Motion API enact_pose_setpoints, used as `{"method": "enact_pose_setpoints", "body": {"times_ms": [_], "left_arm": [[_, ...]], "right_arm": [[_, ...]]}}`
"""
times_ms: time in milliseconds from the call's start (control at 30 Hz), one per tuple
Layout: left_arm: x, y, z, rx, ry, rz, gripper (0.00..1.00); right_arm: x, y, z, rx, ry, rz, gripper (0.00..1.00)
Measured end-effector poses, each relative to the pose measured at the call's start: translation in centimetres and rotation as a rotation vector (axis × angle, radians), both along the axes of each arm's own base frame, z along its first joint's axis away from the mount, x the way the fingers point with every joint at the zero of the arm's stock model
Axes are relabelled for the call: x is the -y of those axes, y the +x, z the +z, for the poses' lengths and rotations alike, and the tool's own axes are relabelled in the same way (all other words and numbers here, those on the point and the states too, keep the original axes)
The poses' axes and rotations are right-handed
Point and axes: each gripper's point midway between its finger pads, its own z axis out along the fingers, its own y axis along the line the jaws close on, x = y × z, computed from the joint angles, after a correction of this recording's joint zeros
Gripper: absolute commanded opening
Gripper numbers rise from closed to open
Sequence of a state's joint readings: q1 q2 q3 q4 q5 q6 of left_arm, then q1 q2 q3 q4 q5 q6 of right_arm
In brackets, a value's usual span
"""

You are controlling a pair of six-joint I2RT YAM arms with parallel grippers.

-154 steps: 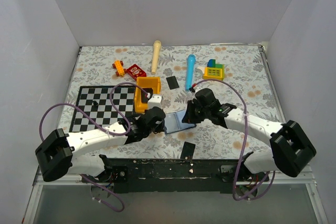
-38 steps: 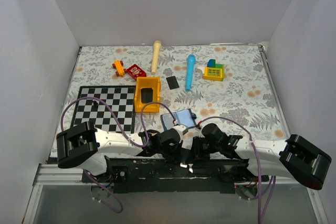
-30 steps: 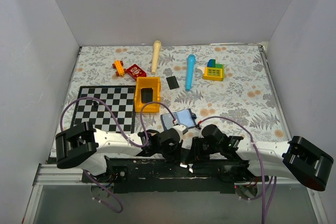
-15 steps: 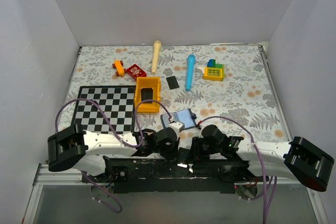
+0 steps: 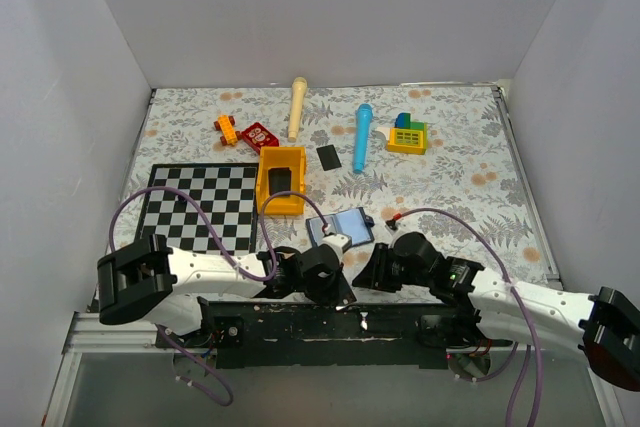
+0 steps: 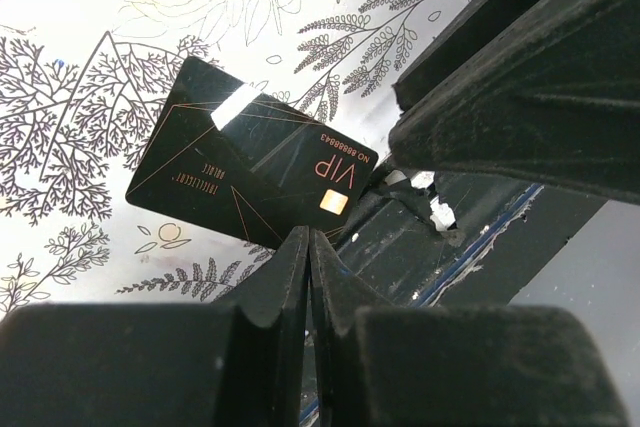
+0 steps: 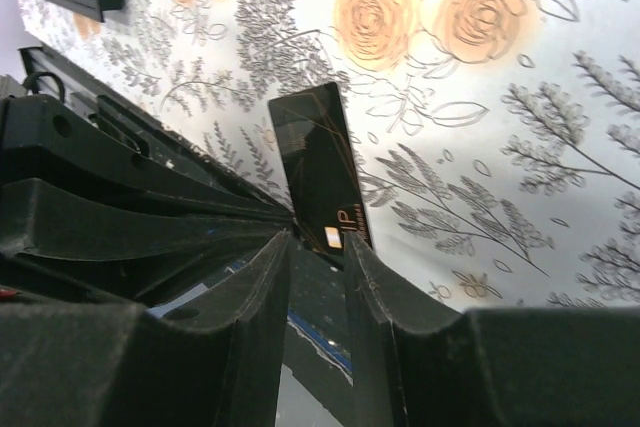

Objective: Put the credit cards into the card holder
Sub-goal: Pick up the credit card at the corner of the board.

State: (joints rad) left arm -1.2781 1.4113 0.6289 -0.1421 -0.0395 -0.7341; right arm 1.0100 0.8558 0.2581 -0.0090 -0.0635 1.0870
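"One credit card (image 6: 250, 177) lay at the desk's (image 5: 450, 177) near edge, poking over it."
"Which arm had it?"
"Neither, I'd say. Right jaws stood narrowly apart at its short end, its long axis running straight away from them. Left jaws were pinched shut, empty, with their tips against its long side. The card holder (image 5: 345, 225) lay open, further in from that edge."

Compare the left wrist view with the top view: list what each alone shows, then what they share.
Only the left wrist view: the black card up close, with its VIP print and gold chip, and the left gripper shut on its edge. Only the top view: the open wallet, the second card beside the yellow bin, and the chessboard. Both: the flowered table and the black rail at its near edge.
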Motion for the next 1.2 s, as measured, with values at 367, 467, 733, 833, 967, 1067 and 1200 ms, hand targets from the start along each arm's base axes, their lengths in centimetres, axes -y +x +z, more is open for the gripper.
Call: {"method": "enact_pose_setpoints", "body": {"times_ms": [367, 467, 733, 833, 967, 1067, 1200], "left_arm": [[-0.8, 0.8, 0.0, 0.024, 0.017, 0.042, 0.01], [-1.3, 2.3, 1.2, 0.056, -0.011, 0.099, 0.04], [-2.0, 6.4, 1.2, 0.11, -0.01, 0.225, 0.02], [-2.1, 6.6, 0.0, 0.103, 0.028, 0.222, 0.01], [-2.0, 6.5, -1.2, 0.09, 0.055, 0.214, 0.0], [-1.5, 6.6, -1.2, 0.09, 0.04, 0.21, 0.0], [-0.9, 6.5, -1.2, 0.081, 0.014, 0.202, 0.0]], "right_arm": [[1.3, -0.4, -1.7, -0.037, -0.077, -0.023, 0.36], [1.4, -0.4, -2.1, -0.044, -0.09, -0.023, 0.36], [1.2, -0.4, -2.3, -0.048, -0.09, -0.014, 0.36], [0.9, -0.6, -2.5, -0.06, -0.09, -0.003, 0.36], [0.6, -0.8, -2.9, -0.078, -0.089, 0.015, 0.36], [0.3, -1.1, -2.9, -0.09, -0.08, 0.03, 0.36], [0.1, -1.5, -2.8, -0.103, -0.068, 0.05, 0.37]]}}
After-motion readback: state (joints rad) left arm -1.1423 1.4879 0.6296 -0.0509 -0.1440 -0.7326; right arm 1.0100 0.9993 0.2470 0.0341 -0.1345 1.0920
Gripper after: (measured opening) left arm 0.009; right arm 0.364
